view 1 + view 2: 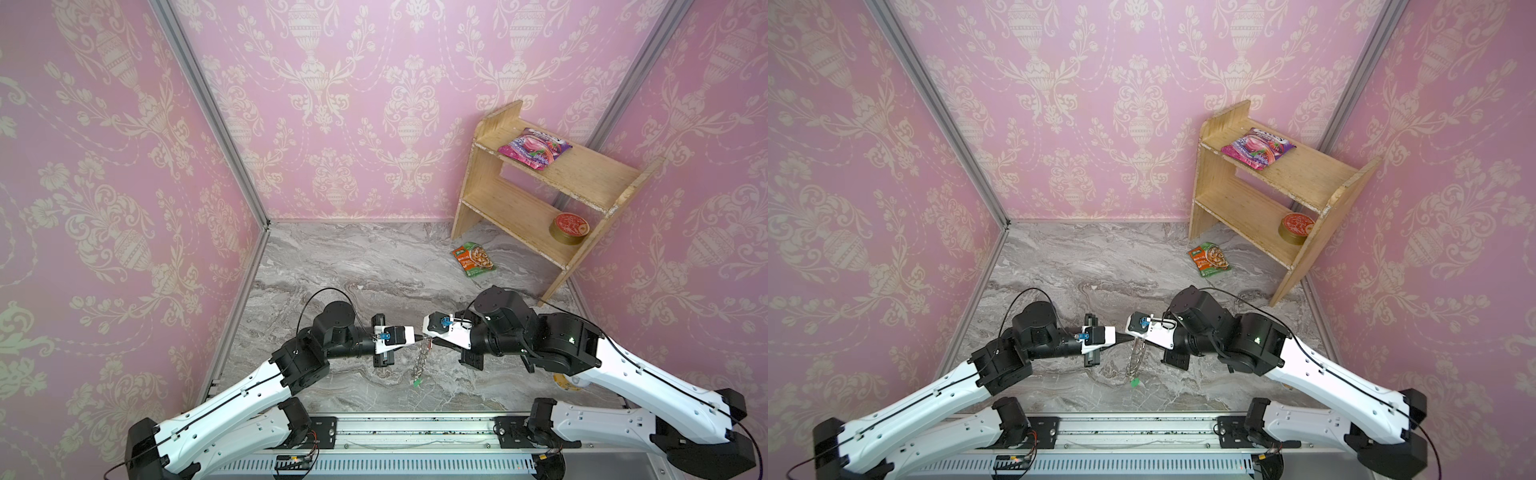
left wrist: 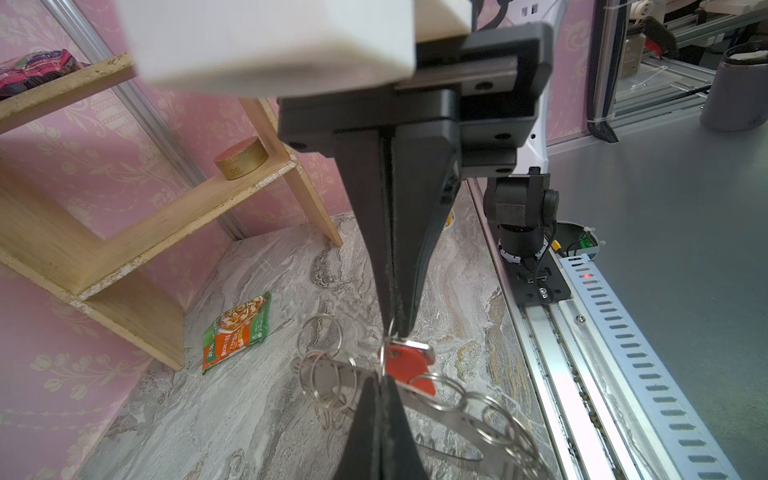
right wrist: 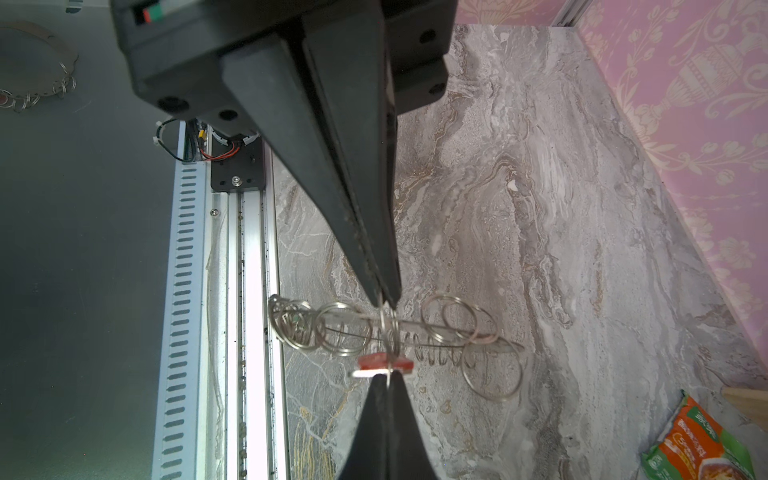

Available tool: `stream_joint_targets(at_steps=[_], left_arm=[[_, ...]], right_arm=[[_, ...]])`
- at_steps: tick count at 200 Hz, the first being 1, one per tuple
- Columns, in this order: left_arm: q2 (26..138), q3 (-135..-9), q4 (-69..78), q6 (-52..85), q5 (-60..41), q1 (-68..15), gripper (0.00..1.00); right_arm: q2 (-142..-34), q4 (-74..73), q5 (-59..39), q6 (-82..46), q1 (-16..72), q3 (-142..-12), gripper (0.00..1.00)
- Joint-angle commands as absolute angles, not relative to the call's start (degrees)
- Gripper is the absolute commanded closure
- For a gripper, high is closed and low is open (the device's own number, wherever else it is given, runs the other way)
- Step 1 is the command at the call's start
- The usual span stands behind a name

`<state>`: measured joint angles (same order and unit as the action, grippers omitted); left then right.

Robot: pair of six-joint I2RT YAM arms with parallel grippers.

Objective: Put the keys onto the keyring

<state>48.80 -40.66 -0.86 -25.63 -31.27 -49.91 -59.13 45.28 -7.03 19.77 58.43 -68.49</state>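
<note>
Closest in, seeing the green-tagged key (image 1: 417, 382) dangling at the low end of the keyring (image 1: 420, 357), hanging edge-on over the table (image 1: 353, 266). Just behind, got the left gripper (image 2: 395, 328) clamped shut on one of the keyring's wire loops, tip to tip with the right gripper (image 3: 386, 297), also shut tight on the red-tagged key. Probably held up to steady that loop for threading. Further back, just a food packet (image 1: 473, 259) and shelf (image 1: 540, 183).
</note>
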Motion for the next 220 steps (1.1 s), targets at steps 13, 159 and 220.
stream_joint_targets(at_steps=[13, 159, 220], left_arm=[[47.6, -41.3, 1.2, -24.1, -33.6, -49.4, 1.0], [47.5, -41.3, 1.2, -23.9, -33.7, -49.3, 1.0], [48.0, -41.5, 1.0, -23.9, -34.2, -49.4, 1.0]], right_arm=[[-59.1, 43.9, -6.7, 20.6, 58.8, -69.0, 1.0], [-59.3, 44.0, -6.6, 20.5, 58.8, -68.9, 1.0], [-59.1, 43.7, -6.8, 20.6, 58.7, -69.2, 1.0]])
